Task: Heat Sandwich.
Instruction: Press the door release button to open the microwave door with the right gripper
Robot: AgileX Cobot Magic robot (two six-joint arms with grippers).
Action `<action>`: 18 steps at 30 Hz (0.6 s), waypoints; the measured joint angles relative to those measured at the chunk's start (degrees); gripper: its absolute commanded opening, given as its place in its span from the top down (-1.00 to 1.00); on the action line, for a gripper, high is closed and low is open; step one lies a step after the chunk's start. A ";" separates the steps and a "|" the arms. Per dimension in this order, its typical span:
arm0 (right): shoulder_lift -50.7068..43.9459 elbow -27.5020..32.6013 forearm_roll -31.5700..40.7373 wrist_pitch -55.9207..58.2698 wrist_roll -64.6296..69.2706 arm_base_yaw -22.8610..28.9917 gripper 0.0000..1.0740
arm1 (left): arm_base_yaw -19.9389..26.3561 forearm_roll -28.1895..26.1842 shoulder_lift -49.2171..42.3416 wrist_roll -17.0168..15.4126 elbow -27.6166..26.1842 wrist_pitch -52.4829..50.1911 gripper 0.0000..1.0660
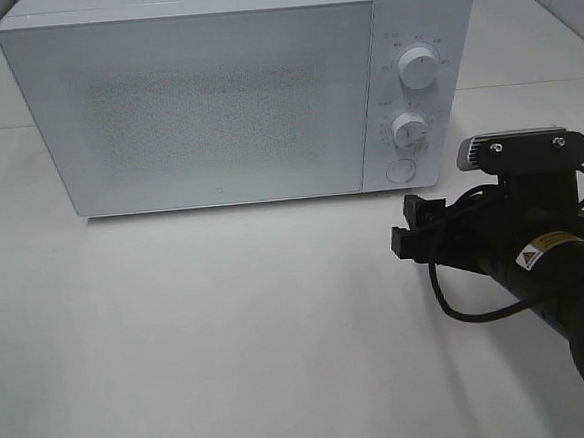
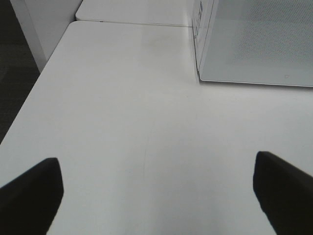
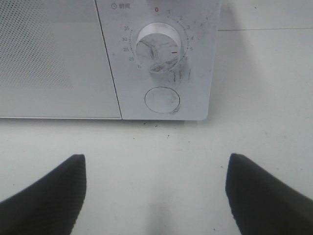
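The sandwich is out of view in every frame. A white microwave stands at the back of the table with its door shut. My right gripper hovers low over the table in front of the microwave's control panel, jaws open and empty. In the right wrist view the right gripper faces the lower dial and the round door button from a short distance. My left gripper is open wide with nothing between its fingers, over bare table to the left of the microwave.
The control panel carries an upper dial, a lower dial and a round button. In the left wrist view the table's edge drops to dark floor. A black cable loops under the right arm.
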 measured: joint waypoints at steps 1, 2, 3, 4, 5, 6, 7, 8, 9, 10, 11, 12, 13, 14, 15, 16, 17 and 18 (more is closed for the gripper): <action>0.00 0.00 0.17 0.00 0.00 0.00 -0.42 | 0.00 0.00 0.00 0.00 0.00 0.00 -0.90; 0.00 0.00 0.40 0.00 0.46 0.00 -0.42 | 0.00 0.00 0.00 0.00 0.00 0.00 -0.90; 0.00 0.00 0.40 0.00 1.26 0.00 -0.42 | 0.00 0.00 0.00 0.00 0.00 0.00 -0.90; 0.00 0.00 0.40 0.00 1.26 0.00 -0.42 | 0.00 0.00 0.00 0.00 0.00 0.00 -0.90; 0.00 0.00 0.46 0.00 2.01 0.00 -0.42 | 0.00 0.00 0.00 0.00 0.00 0.00 -0.90; 0.00 0.00 0.57 0.00 4.81 0.00 -0.42 | 0.00 0.00 0.00 0.00 0.00 0.00 -0.90; 0.00 0.00 0.57 0.00 6.76 0.00 -0.42 | 0.00 0.00 0.00 0.00 0.00 0.00 -0.90; 0.00 0.00 0.57 0.00 9.00 0.00 -0.42 | 0.00 0.00 0.00 0.00 0.00 0.00 -0.90; 0.00 0.00 0.57 0.00 9.00 0.00 -0.42 | 0.00 0.00 0.00 0.00 0.00 0.00 -0.90; 0.00 0.00 0.57 0.00 11.52 0.00 -0.42 | 0.00 0.00 0.00 0.00 0.00 0.00 -0.90; 0.00 0.00 0.57 0.00 16.67 0.00 -0.42 | 0.00 0.00 0.00 0.00 0.00 0.00 -0.90; 0.00 0.00 0.57 0.00 19.88 0.00 -0.42 | 0.00 0.00 0.00 0.00 0.00 0.00 -0.90; 0.00 0.00 0.57 0.00 19.88 0.00 -0.42 | 0.00 0.00 0.00 0.00 0.00 0.00 -0.90; 0.00 0.00 0.57 0.00 22.52 0.00 -0.42 | 0.00 0.00 0.00 0.00 0.00 0.00 -0.90; 0.00 0.00 0.57 0.00 29.05 0.00 -0.42 | 0.00 0.00 0.00 0.00 0.00 0.00 -0.90; 0.00 0.00 0.57 0.00 32.31 0.00 -0.42 | 0.00 0.00 0.00 0.00 0.00 0.00 -0.90; 0.00 0.00 0.57 0.06 35.70 0.00 -0.42 | 0.00 0.00 0.00 0.00 0.00 0.00 -0.90; 0.00 0.00 0.57 0.06 35.70 0.00 -0.42 | 0.00 0.00 0.00 0.00 0.00 0.00 -0.90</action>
